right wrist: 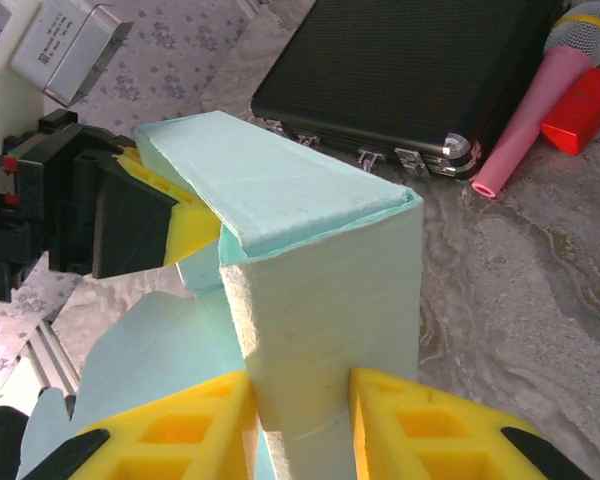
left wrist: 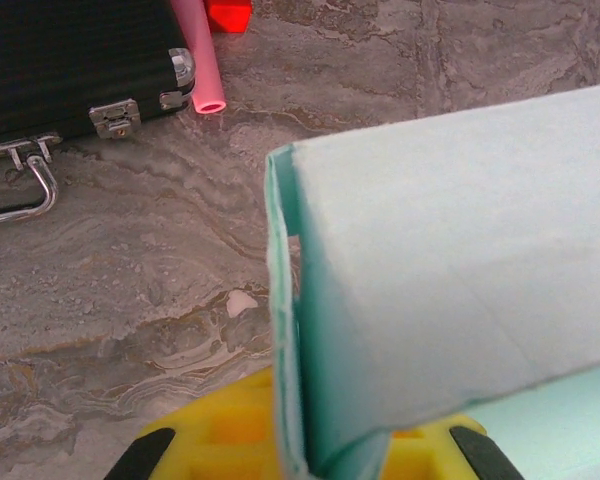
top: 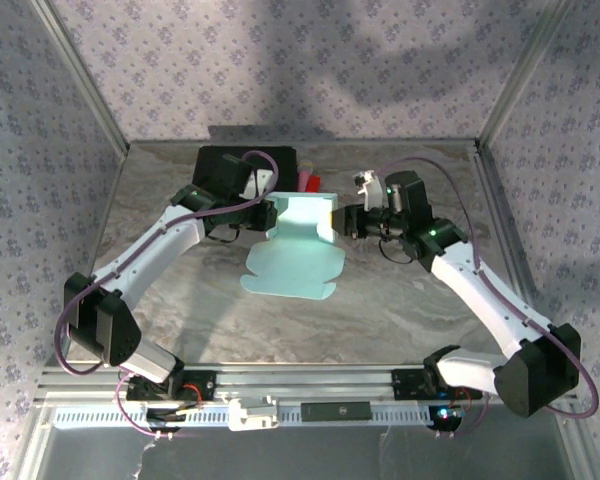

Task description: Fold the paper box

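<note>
The paper box (top: 302,215) is pale blue card, partly raised into a box shape at mid-table, with its flat flaps (top: 288,272) spread above the table in front. My left gripper (top: 270,216) is shut on the box's left wall. In the left wrist view that thin wall (left wrist: 285,330) runs down between the yellow fingers (left wrist: 205,430). My right gripper (top: 338,219) is part open around the right end. In the right wrist view its yellow pads (right wrist: 420,425) straddle a folded upright panel of the paper box (right wrist: 325,300), and the left gripper (right wrist: 180,215) holds the far end.
A black case (top: 242,160) with metal latches (left wrist: 115,117) lies on the table just behind the box. A pink tube (right wrist: 525,125) and a red block (right wrist: 585,105) lie beside it. Patterned walls enclose the marbled table (top: 180,300).
</note>
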`<state>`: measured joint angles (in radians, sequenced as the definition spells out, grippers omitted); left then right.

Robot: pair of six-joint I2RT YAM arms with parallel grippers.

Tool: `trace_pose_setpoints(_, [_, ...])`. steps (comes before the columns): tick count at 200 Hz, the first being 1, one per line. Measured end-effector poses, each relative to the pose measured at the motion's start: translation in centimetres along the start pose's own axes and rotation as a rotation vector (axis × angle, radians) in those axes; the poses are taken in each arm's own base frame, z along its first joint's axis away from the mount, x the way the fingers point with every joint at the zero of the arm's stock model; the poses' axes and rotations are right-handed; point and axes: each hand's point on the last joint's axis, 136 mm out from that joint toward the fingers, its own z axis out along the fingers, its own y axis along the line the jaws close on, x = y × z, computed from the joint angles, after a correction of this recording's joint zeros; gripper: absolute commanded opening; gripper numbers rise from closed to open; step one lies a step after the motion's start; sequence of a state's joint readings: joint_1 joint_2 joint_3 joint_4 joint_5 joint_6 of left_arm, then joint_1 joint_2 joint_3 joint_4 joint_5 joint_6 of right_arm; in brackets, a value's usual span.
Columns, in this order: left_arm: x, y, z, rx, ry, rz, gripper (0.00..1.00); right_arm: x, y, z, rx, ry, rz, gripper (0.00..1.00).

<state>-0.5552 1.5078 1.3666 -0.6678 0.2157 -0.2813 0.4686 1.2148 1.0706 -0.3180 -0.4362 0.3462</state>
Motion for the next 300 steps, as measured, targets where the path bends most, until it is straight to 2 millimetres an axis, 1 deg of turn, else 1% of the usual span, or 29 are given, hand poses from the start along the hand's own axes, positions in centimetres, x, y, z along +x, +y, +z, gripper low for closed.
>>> trace_pose_setpoints(50, [-0.3,0.3,-0.3,-0.028,-0.008,0.002,0.0,0.0,-0.8,0.8,0.079,0.009,-0.019,0.22])
trace_pose_setpoints(93, [-0.2,0.4,-0.3,-0.035,-0.006,0.003,0.0,0.1,-1.2,1.2,0.133,0.013,-0.033,0.19])
trace_pose_setpoints(151, [0.1,0.6,-0.3,-0.054,0.005,0.004,0.0,0.3,-1.7,1.7,0.24,0.017,-0.062,0.07])
trace_pose_setpoints(183, [0.2,0.3,-0.2,-0.051,0.007,0.009,0.0,0.3,-2.1,1.7,0.315,0.013,-0.062,0.0])
trace_pose_setpoints(235, [0.3,0.4,-0.2,-0.068,0.007,0.001,0.0,0.5,-2.1,2.1,0.428,0.011,-0.085,0.0])
trace_pose_setpoints(264, [0.3,0.0,-0.2,-0.063,0.008,0.002,0.0,0.6,-2.3,1.9,0.486,0.002,-0.094,0.0])
trace_pose_setpoints(300, [-0.1,-0.3,-0.4,-0.062,-0.005,-0.002,0.0,0.0,-2.4,1.5,0.557,-0.025,-0.097,0.0])
